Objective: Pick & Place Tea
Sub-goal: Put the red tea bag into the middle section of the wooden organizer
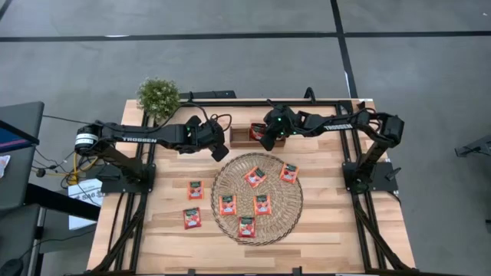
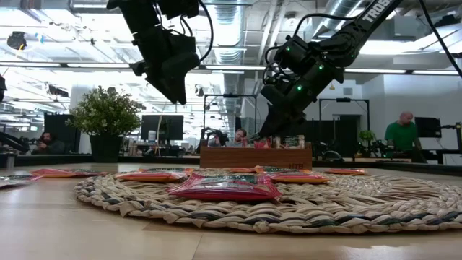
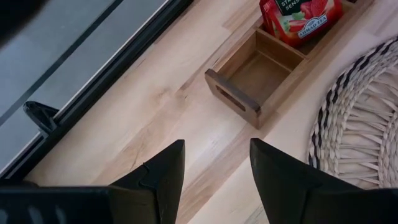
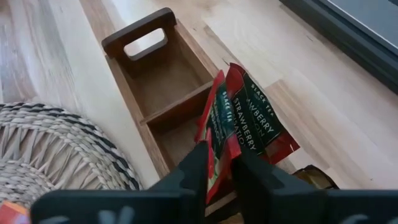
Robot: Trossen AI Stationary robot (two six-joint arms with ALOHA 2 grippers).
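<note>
Placing step. My right pincer [image 4: 219,163] grips a red tea sachet [image 4: 231,118] over the wooden tray [image 4: 163,78] at the bench's far edge; it should next lower into a compartment and release. My left pincer [image 3: 216,163] waits beside the tray, parted and empty. Other sachets [image 1: 255,177] lie on the woven mat [image 1: 295,211].

Five red tea sachets [image 1: 255,177] lie flat on the woven mat [image 1: 230,175], two beside it, others upright in the wooden tray [image 4: 163,87].

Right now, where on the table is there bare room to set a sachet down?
Bare wood runs along the table's near edge and its right side, past the mat. The tray's end compartment is empty. Crowded: the mat's middle and the wood left of it, with sachets; the right gripper holds one over the tray.
</note>
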